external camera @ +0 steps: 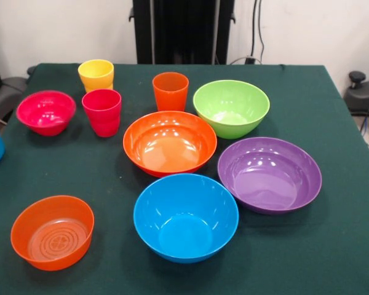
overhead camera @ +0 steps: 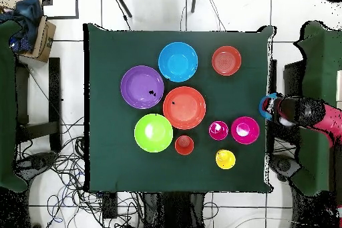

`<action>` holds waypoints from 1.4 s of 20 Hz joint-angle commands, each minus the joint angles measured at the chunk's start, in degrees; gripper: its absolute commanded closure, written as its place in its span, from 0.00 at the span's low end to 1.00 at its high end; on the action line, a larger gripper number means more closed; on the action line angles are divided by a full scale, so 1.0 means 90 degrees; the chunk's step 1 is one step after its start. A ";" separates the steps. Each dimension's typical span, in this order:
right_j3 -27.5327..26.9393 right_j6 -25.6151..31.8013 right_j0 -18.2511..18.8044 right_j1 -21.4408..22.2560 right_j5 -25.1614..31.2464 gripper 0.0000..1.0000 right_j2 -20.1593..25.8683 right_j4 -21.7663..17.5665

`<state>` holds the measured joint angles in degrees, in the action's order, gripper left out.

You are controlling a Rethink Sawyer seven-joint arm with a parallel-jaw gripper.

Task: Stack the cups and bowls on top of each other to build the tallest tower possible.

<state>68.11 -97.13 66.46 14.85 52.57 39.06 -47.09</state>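
Note:
On the green table [external camera: 332, 246] each piece stands alone and upright. The yellow cup [external camera: 96, 74], red-pink cup [external camera: 102, 110] and orange cup [external camera: 170, 90] are near the far edge. The small magenta bowl [external camera: 46, 112] is to their left. The large orange bowl [external camera: 170, 142] is in the middle, with the lime bowl [external camera: 231, 108], purple bowl [external camera: 269, 174] and blue bowl [external camera: 186, 216] around it. The translucent orange bowl [external camera: 52, 232] is front left. The blue thing at the table's edge is part of the gripper. No tower stands. The gripper shows in the overhead view.
In the overhead view a red and black shape [overhead camera: 310, 115], the robot's arm, reaches in from the right edge to the table's edge. The robot's black pedestal [external camera: 183, 31] stands behind the table. Cables [overhead camera: 60, 165] lie on the floor.

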 commanded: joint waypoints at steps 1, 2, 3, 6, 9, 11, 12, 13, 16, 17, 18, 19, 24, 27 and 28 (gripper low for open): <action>-0.0434 0.1879 -0.0472 -0.0217 -0.0012 0.00 -0.0269 -0.0548; -0.0444 0.1885 -0.0474 -0.0226 -0.0010 0.00 -0.0269 -0.0552; -0.0447 0.1878 -0.0475 -0.0227 -0.0014 0.00 -0.0270 -0.0554; -0.0463 0.1879 -0.0481 -0.0239 -0.0022 0.00 -0.0267 -0.0557; -0.0448 0.1886 -0.0478 -0.0223 0.0003 0.00 -0.0262 -0.0528; -0.0461 0.1875 -0.0483 -0.0227 0.0010 0.00 -0.0262 -0.0523; -0.0469 0.1866 -0.0485 -0.0236 0.0009 0.00 -0.0266 -0.0525; -0.0465 0.1857 -0.0486 -0.0237 0.0011 0.00 -0.0270 -0.0523; -0.0374 0.1747 -0.0481 -0.0174 -0.0011 0.00 -0.0275 -0.0480; -0.0341 0.1700 -0.0483 -0.0148 -0.0042 0.00 -0.0273 -0.0472; -0.0384 0.1664 -0.0521 -0.0147 0.0008 0.00 -0.0279 -0.0466; -0.0367 0.1629 -0.0529 -0.0122 -0.0004 0.00 -0.0277 -0.0458; -0.0425 0.1424 -0.0648 0.0072 0.0257 0.00 -0.0162 -0.0185; -0.0490 0.1232 -0.0726 0.0225 0.0457 0.00 -0.0071 0.0062; -0.0563 0.1115 -0.0782 0.0266 0.0569 0.00 -0.0048 0.0172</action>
<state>66.65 -97.13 64.54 14.35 52.57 38.93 -46.97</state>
